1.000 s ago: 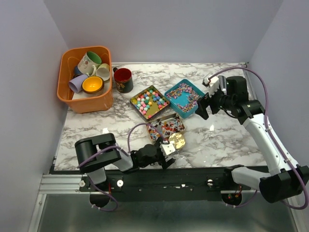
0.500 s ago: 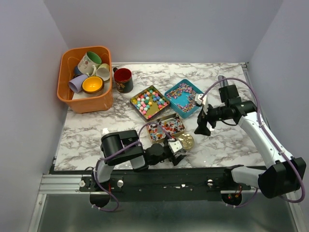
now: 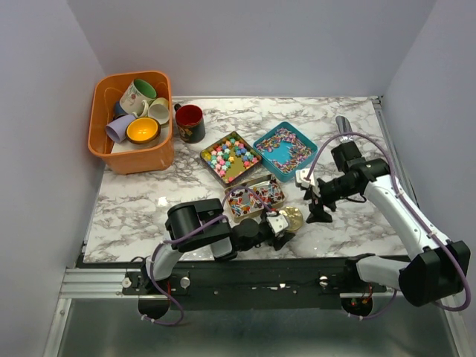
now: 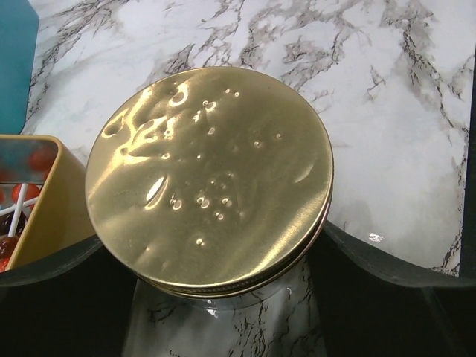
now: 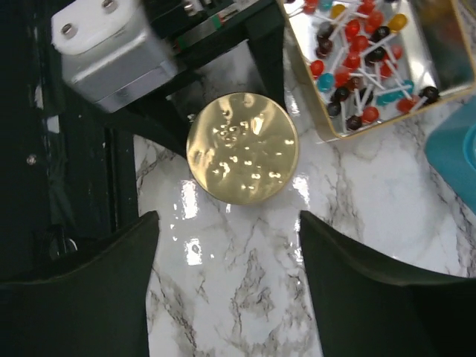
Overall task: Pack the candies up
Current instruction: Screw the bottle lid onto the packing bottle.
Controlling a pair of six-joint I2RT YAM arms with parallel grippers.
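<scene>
Candies fill three open tins. A square tin [image 3: 231,156] holds small bright star-shaped candies. A teal tin [image 3: 284,150] holds mixed wrapped pieces. A small gold tin [image 3: 254,197] holds lollipops and also shows in the right wrist view [image 5: 364,59]. My left gripper [image 3: 281,223] [image 4: 212,236] is closed around a clear jar with a round gold lid [image 3: 291,218] [image 4: 208,178], just right of the gold tin. My right gripper [image 3: 318,212] [image 5: 227,297] is open and empty, pointing down at the marble just right of the lid [image 5: 242,147].
An orange basket [image 3: 132,76] of ceramic mugs stands at the back left, with a dark red mug [image 3: 190,123] beside it. The gold tin's wall [image 4: 37,201] is close on the left of my left fingers. The teal tin's corner [image 5: 454,156] is near my right gripper.
My left gripper pushed the jar to the right along the front of the table. My right arm swung down from beside the teal tin to just right of the lid.
</scene>
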